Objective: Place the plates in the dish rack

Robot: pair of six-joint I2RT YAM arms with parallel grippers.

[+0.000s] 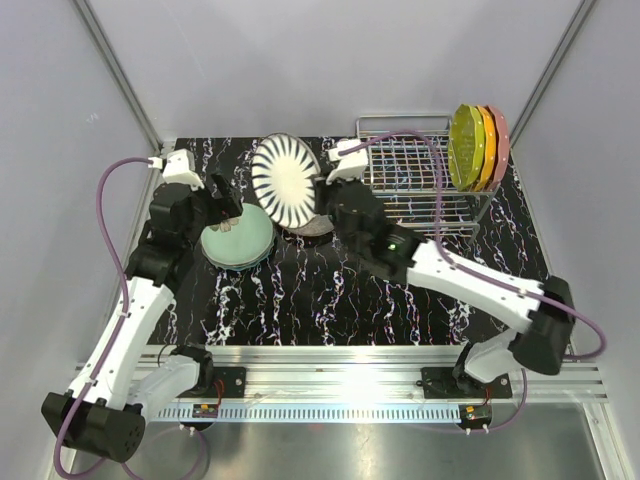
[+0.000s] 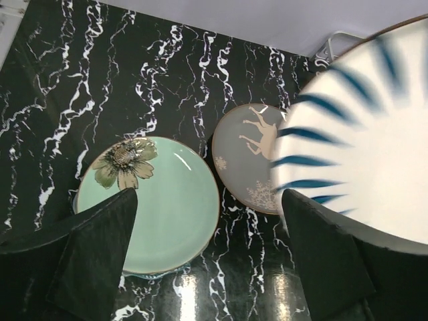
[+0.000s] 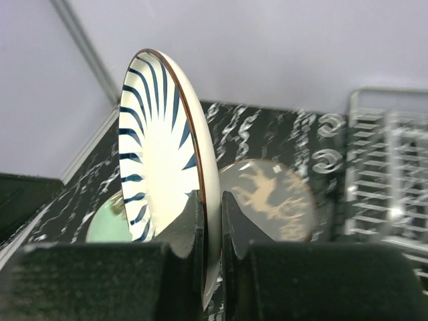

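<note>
My right gripper (image 1: pixel 322 196) (image 3: pixel 211 200) is shut on the rim of the striped white plate (image 1: pixel 284 180) (image 3: pixel 160 154) and holds it on edge above the table; that plate also fills the right of the left wrist view (image 2: pixel 361 147). Under it lies the dark grey-brown plate (image 1: pixel 318 226) (image 2: pixel 249 155) (image 3: pixel 271 199). The teal plate (image 1: pixel 238 238) (image 2: pixel 155 204) with a flower motif lies on a stack at the left. My left gripper (image 1: pixel 225 205) (image 2: pixel 207 257) is open and empty above it. The dish rack (image 1: pixel 415 180) (image 3: pixel 388 174) holds three dotted plates (image 1: pixel 478 146) upright at its right end.
The black marbled tabletop (image 1: pixel 330 290) ends at grey walls on the left, back and right. A metal rail (image 1: pixel 360 368) runs along the near edge at the arm bases.
</note>
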